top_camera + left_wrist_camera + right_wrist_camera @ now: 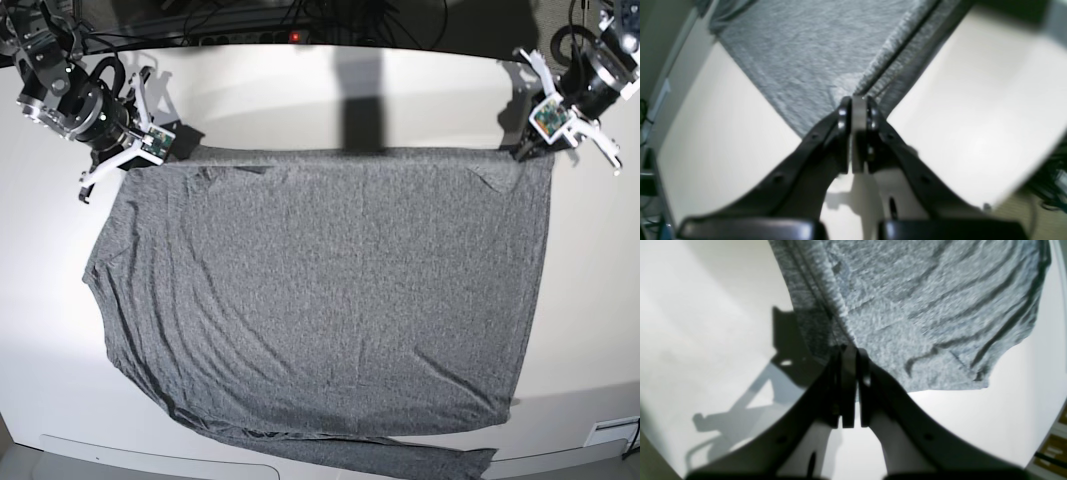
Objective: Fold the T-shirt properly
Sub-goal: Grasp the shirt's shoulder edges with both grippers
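Grey knit T-shirt (320, 300) lies spread across the white tabletop (590, 300), left gripper (858, 100) and right gripper (848, 350) each clamped on a far corner. Risk: thin pinches could slip, or uneven lifting skews the fold.

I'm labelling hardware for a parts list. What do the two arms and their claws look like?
Both arms are black and silver-grey with looped black cables. The left claw has two curved black fingers with small holes and a pale grey pad between the tips. The right claw has the same curved black shape. In the base view each wrist carries white brackets and a small multicoloured board.
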Robot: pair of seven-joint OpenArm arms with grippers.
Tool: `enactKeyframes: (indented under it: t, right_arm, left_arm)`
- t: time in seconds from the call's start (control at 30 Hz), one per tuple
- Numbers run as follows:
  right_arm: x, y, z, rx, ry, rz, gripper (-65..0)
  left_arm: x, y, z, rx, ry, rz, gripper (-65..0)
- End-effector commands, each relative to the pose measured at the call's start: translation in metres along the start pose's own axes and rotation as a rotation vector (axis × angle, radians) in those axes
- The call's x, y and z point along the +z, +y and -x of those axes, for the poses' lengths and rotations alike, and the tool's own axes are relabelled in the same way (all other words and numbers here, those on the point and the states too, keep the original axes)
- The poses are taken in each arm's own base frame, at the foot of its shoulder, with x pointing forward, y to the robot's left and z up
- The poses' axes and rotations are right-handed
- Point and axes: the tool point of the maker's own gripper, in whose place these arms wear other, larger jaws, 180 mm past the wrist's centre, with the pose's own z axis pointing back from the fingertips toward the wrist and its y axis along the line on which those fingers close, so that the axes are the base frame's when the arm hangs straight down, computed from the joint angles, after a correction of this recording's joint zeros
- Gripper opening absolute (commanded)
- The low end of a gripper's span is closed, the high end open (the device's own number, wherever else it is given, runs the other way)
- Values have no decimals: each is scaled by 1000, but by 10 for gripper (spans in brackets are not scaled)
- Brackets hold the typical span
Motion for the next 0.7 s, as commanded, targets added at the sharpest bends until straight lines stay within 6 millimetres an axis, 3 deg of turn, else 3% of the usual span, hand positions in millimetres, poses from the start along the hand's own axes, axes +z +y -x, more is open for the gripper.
enactKeyframes:
  t: [0.0,0.2,0.33,0.67]
  right_arm:
    - [2,-16,-5,6,-17,42,-650]
    - [-14,-27,-31,-97,-89,101,-650]
    - [-24,-33,-36,-142,-105,118,-650]
    - [-52,-50,-19,-234,-89,137,-650]
  left_arm:
    - [-1,15,-5,-11,-20,-39,-650]
    - [-21,40,11,79,-33,-83,-650]
    - [-35,50,28,124,-12,-93,-650]
    - [-90,33,40,163,24,20,-650]
